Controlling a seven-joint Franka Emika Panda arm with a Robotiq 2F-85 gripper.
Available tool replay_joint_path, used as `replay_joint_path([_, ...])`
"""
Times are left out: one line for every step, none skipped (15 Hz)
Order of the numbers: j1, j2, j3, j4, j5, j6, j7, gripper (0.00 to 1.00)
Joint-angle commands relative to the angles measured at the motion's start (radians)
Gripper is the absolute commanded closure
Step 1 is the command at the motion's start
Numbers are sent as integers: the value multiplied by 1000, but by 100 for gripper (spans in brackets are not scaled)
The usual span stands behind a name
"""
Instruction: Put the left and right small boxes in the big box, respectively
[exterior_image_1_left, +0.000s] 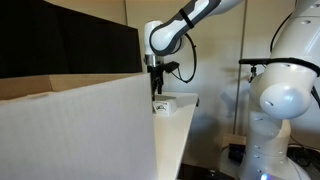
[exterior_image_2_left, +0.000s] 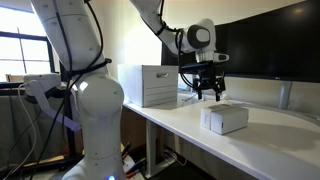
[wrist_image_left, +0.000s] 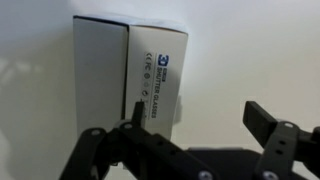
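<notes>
Jaws apart above small box (wrist_image_left: 110, 70), long axis up-frame.

A clear gap of air lies between the gripper (exterior_image_2_left: 208, 95), jaws spread, and the small box (exterior_image_2_left: 224, 119) just below it; nothing stands between them. Bare table (exterior_image_2_left: 275, 150) is open to the near and right of that carton. The big box (exterior_image_2_left: 148, 85) stands well apart to the left, its tall wall blocking that side. A dark monitor (exterior_image_2_left: 265, 45) closes the far side
</notes>
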Motion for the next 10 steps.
replay_joint_path([-11, 3, 17, -3, 11, 34, 91, 0])
replay_joint_path([-14, 2, 21, -3, 8, 38, 120, 0])
replay_joint_path([-16, 1, 27, -3, 6, 35, 153, 0])
replay_joint_path([-13, 2, 26, -3, 17, 33, 166, 0])
replay_joint_path([-9, 0, 19, 1, 4, 17, 122, 0])
replay_joint_path([-9, 0, 22, 1, 4, 17, 137, 0])
replay_joint_path([-9, 0, 23, 1, 4, 17, 143, 0])
replay_joint_path([-9, 0, 22, 2, 6, 16, 145, 0])
replay_joint_path([-11, 0, 24, 2, 0, 14, 151, 0])
replay_joint_path([-14, 0, 27, 3, -6, 10, 157, 0])
